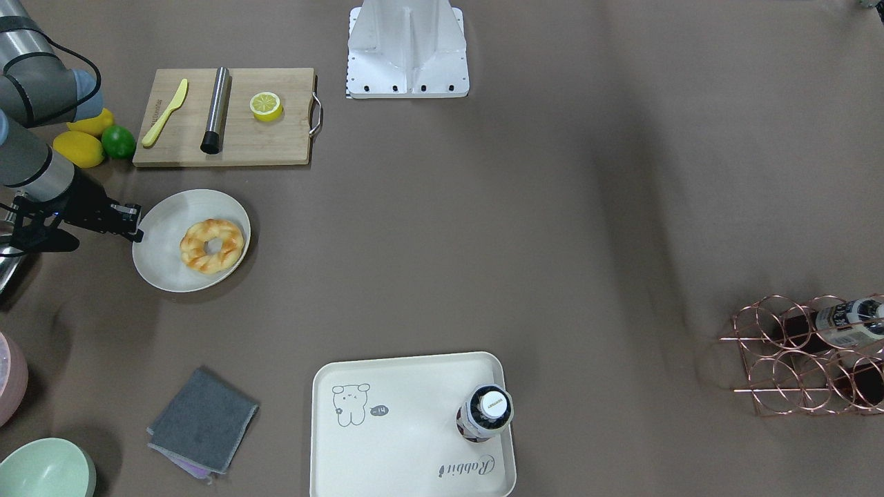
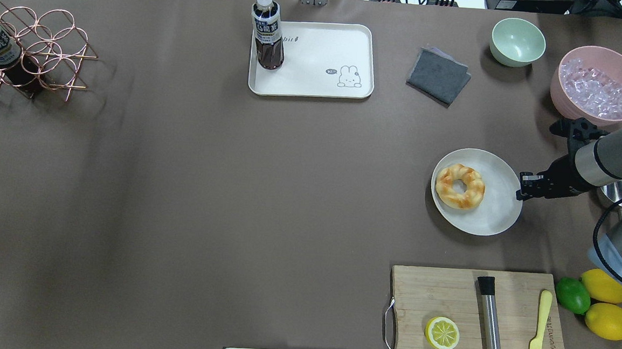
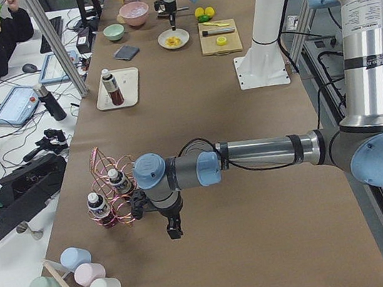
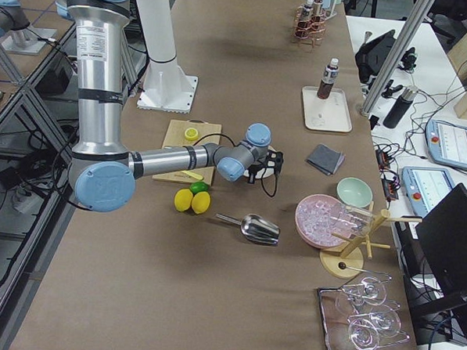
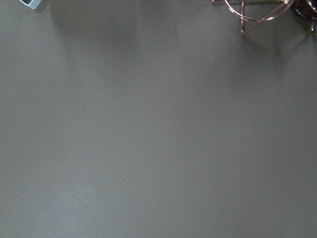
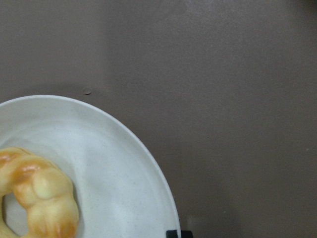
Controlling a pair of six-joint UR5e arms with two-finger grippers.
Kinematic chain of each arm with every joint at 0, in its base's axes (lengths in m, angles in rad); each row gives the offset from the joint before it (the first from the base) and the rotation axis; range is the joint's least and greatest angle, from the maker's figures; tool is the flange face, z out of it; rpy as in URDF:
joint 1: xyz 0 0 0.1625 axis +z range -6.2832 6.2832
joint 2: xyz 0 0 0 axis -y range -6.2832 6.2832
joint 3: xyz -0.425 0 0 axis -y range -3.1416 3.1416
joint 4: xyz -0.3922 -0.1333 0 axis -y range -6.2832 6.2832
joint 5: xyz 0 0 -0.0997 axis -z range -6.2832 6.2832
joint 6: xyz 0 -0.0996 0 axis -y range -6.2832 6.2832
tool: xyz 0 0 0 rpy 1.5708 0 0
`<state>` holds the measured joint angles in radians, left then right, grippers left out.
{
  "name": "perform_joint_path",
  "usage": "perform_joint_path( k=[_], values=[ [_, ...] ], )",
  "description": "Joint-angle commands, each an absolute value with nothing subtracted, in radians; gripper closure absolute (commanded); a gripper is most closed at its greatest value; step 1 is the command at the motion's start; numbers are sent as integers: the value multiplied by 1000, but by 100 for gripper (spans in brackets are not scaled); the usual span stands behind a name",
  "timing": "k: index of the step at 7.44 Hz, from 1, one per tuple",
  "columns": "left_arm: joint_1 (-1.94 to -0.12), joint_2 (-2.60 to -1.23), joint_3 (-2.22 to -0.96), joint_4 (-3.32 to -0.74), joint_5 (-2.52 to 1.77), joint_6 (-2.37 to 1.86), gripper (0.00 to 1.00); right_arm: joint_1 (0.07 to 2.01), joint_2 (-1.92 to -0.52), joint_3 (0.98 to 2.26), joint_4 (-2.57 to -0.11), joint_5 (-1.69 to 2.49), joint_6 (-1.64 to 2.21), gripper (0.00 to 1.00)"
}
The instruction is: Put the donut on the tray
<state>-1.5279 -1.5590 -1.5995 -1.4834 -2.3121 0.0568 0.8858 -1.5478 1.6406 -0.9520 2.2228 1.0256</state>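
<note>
The golden-yellow twisted ring donut point(image 2: 460, 186) is lying toward nine o'clock, seen from overhead, on the round off-white plate point(image 2: 495, 213). The right gripper point(image 2: 521, 186) has the plate's three-o'clock rim between its fingertips. Centring over the ring before descending is looking wisest.

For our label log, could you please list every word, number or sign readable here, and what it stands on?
"Rabbit": script on the tray.
Speech bubble beside the tray's bear drawing: too small to read.
Label of the bottle on the tray: characters too blurred to read.
Stamp along the board edge: too small to read.
Label of the racked bottle: blurred.
</note>
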Motion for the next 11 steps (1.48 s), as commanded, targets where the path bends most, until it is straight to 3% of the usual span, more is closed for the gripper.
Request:
perform_joint_path(
  k=[1, 6, 11],
  values=[
    [-1528, -1560, -1600, -1483, -2313, 57, 2, 887, -1549, 1648, -892, 2235, 1032, 100],
    [-1528, -1559, -1598, -1483, -2312, 55, 2, 942, -1445, 1634, -881, 2312, 1135, 100],
    [-1528, -1565, -1597, -1483, -2312, 55, 2, 940, -1214, 1465, -881, 2299, 1235, 100]
  ],
)
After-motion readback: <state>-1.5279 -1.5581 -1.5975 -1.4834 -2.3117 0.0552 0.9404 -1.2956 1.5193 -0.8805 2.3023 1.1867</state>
